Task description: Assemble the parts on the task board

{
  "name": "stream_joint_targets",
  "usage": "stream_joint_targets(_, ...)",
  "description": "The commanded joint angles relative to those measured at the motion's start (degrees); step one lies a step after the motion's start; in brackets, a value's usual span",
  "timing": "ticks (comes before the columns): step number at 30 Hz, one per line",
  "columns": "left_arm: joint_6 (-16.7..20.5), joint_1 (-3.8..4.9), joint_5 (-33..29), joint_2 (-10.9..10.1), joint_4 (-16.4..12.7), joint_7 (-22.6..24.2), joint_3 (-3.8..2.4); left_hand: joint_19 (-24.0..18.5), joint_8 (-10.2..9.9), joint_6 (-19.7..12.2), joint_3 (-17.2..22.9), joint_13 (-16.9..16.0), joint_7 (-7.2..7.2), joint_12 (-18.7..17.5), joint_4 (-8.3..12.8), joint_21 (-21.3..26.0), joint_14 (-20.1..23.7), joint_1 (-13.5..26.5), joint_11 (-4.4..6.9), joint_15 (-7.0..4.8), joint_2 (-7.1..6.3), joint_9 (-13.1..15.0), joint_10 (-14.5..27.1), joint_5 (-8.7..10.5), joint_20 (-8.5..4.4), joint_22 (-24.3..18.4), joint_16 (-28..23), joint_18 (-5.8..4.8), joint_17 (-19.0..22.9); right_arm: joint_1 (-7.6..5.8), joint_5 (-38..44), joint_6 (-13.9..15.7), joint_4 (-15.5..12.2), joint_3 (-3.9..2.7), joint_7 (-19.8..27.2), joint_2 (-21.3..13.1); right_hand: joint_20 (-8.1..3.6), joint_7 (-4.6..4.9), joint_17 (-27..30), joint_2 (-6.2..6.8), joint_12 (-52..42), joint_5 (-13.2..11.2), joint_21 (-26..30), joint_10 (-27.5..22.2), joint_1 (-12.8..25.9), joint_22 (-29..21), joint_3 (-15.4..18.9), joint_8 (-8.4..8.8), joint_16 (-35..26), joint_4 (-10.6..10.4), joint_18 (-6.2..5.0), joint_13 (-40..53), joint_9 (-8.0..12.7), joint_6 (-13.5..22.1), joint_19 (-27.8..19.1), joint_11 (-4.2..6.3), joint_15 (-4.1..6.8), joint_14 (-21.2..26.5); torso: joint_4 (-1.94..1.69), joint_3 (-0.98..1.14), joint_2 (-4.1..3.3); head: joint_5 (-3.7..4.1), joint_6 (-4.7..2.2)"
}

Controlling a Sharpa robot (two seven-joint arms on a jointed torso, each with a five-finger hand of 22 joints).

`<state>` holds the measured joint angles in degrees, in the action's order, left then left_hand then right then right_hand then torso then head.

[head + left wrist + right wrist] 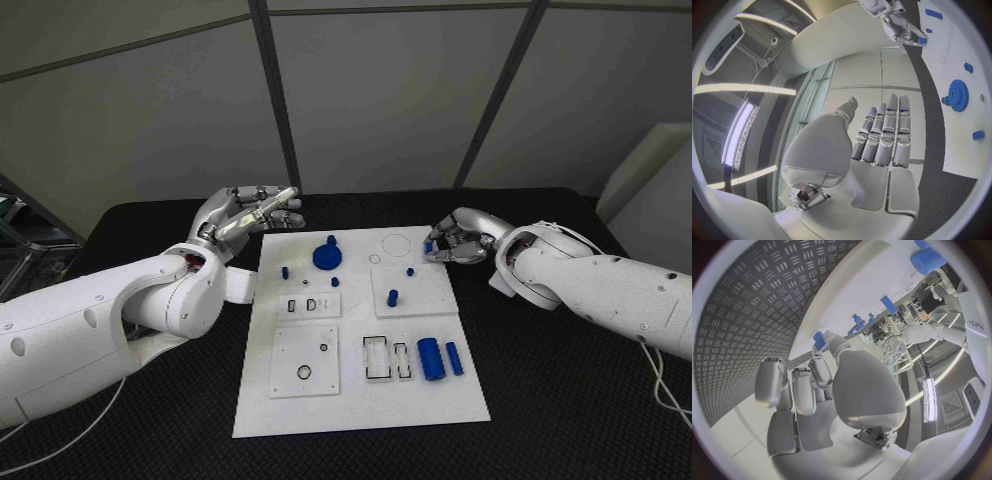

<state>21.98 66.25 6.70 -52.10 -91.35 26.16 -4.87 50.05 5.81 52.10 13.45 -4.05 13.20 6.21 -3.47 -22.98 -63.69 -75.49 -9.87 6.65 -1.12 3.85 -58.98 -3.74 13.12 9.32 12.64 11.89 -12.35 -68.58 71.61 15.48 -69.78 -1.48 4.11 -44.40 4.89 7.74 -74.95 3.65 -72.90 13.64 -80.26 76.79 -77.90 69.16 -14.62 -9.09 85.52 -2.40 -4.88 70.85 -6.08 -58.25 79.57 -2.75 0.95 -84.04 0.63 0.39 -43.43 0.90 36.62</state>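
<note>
- Leftmost, the left hand hangs over the black bench just off the far left corner of the task board. Its fingers lie straight and side by side with nothing in them, so it is idle for now.
- Next along, on the board's far left part, the blue gear stands with small blue pegs near it. These look already seated, though I cannot tell how firmly.
- Nearer the robot, in the middle of the board, lie white inset plates with empty slots and a ring. Beside the slots rest a blue cylinder and a thinner blue bar, loose and waiting.
- Further right, another blue peg stands on the square plate in the board's far right part.
- At the right, the right hand is at the board's far right edge, fingers curled in and pinching a small blue part between thumb and fingertip.
- Judging by this, the step in hand is carrying that part toward a seat on the board. Which hole it belongs to I cannot tell.
- Its next move calls for lining the part up over its hole, keeping it upright, and lowering it gently before letting go.
</note>
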Motion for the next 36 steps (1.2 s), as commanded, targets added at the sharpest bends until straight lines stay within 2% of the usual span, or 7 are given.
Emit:
stream_joint_targets(1, -0.8, 0.08, 0.3, 0.0, 0.0, 0.1, -0.05, -0.3, -0.3, -0.4, 0.3, 0.0, 0.79, -0.2, 0.0, 0.3, 0.2, 0.1, -0.40, 0.22, 0.55, 0.0, 0.0, -0.15, 0.02, -0.1, -0.3, -1.43, -0.1, -0.09, -1.6, 4.2, -1.7, -0.05, -0.6, -0.5, -0.09, -0.15, -6.7, -0.82, -0.3, 0.6, -0.2, 0.5, -0.2, 0.3, -0.4, -0.42, 0.3, 0.3, 0.80, 0.1, -0.1, -0.6, 0.4, 0.09, 0.52, -4.2, -0.02, 0.06, 0.03, -0.13, 0.04)
stream_joint_targets(6, -0.7, 0.08, 0.3, -0.2, 0.1, 0.1, -0.05, -0.3, -0.3, -0.4, 0.3, 0.0, 0.79, -0.2, 0.0, 0.3, 0.2, 0.1, -0.40, 0.22, 0.55, 0.0, 0.0, -0.15, 0.02, -0.1, -0.3, -1.43, -0.1, -0.14, -2.4, 5.7, -5.2, -0.17, -2.2, -1.9, -0.25, -0.33, -6.8, -1.29, -0.3, 0.5, -0.4, 0.5, -0.6, 0.6, -0.7, -0.62, 0.4, 0.6, 0.86, 0.2, -0.2, -1.0, 0.6, 0.26, 0.66, -4.2, -0.04, -0.12, 0.15, 0.01, -0.13)
stream_joint_targets(15, -0.6, 0.10, 0.3, -0.3, 0.2, 0.0, -0.05, -0.3, -0.3, -0.4, 0.3, 0.0, 0.79, -0.2, 0.0, 0.3, 0.2, 0.1, -0.40, 0.22, 0.55, 0.0, 0.0, -0.15, 0.02, -0.1, -0.3, -1.43, -0.1, -0.19, -2.1, 6.0, -12.1, -1.11, -4.9, -2.3, -0.43, -0.42, -6.9, -1.98, -0.2, -0.2, -0.5, 0.5, -1.3, 0.7, -1.6, -0.61, 0.4, 1.2, 0.89, 0.1, -0.3, -1.0, 0.7, 0.38, 0.82, -4.2, -0.04, -0.14, 0.21, -0.75, -0.14)
stream_joint_targets(21, -0.6, 0.11, 0.3, -0.1, 0.8, 0.0, -0.06, -0.3, -0.4, -0.3, 0.4, 0.0, 0.79, -0.3, 0.1, 0.3, 0.2, 0.1, -0.40, 0.22, 0.57, 0.0, 0.0, -0.16, 0.03, -0.1, -0.4, -1.43, -0.2, -0.20, 1.3, 5.3, -16.7, -1.25, -7.4, -0.8, -0.45, -0.31, -7.0, -1.82, -0.2, -0.4, -0.5, 0.5, -1.0, 0.8, -1.6, -0.50, 0.4, 1.2, 0.91, 0.1, -0.3, -0.9, 0.7, 0.30, 0.79, -4.3, -0.08, -0.14, 0.18, -1.51, 0.05)
stream_joint_targets(25, -0.6, 0.11, 0.3, 0.2, 1.2, 0.0, -0.06, -0.3, -0.4, -0.3, 0.4, 0.0, 0.79, -0.3, 0.1, 0.3, 0.2, 0.1, -0.40, 0.22, 0.57, 0.0, 0.0, -0.16, 0.03, -0.1, -0.4, -1.43, -0.2, -0.20, 3.9, 4.7, -18.3, -1.28, -10.0, 1.6, -0.45, -0.30, -7.0, -1.75, -0.1, -0.5, -0.5, 0.5, -0.9, 0.8, -1.6, -0.47, 0.4, 1.1, 0.92, 0.1, -0.3, -0.8, 0.7, 0.28, 0.78, -4.3, -0.09, -0.20, 0.17, -2.18, 0.39)
stream_joint_targets(31, -0.7, 0.12, 0.3, 0.8, 1.8, -0.1, -0.06, -0.3, -0.4, -0.3, 0.4, 0.0, 0.79, -0.3, 0.1, 0.3, 0.2, 0.1, -0.40, 0.22, 0.57, 0.0, 0.0, -0.16, 0.03, -0.1, -0.4, -1.43, -0.2, -0.18, 7.8, 3.3, -19.1, -1.13, -12.5, 5.6, -0.44, -0.27, -7.0, -1.73, -0.1, -0.9, -0.5, 0.4, -0.6, 0.8, -1.6, -0.42, 0.4, 1.0, 0.92, 0.0, -0.3, -0.8, 0.7, 0.25, 0.74, -4.3, -0.06, -0.13, 0.09, -2.93, 0.76)
stream_joint_targets(36, -0.7, 0.12, 0.3, 1.1, 2.2, -0.1, -0.06, -0.3, -0.4, -0.3, 0.4, 0.0, 0.79, -0.3, 0.1, 0.3, 0.2, 0.1, -0.40, 0.22, 0.57, 0.0, 0.0, -0.16, 0.03, -0.1, -0.4, -1.43, -0.2, -0.15, 10.2, 2.3, -18.9, 0.01, -14.0, 8.3, -0.44, -0.27, -7.0, -1.73, -0.1, -0.9, -0.5, 0.4, -0.6, 0.8, -1.6, -0.42, 0.4, 1.0, 0.92, 0.0, -0.3, -0.8, 0.7, 0.25, 0.74, -4.3, 0.04, -0.10, 0.08, -3.39, 0.97)
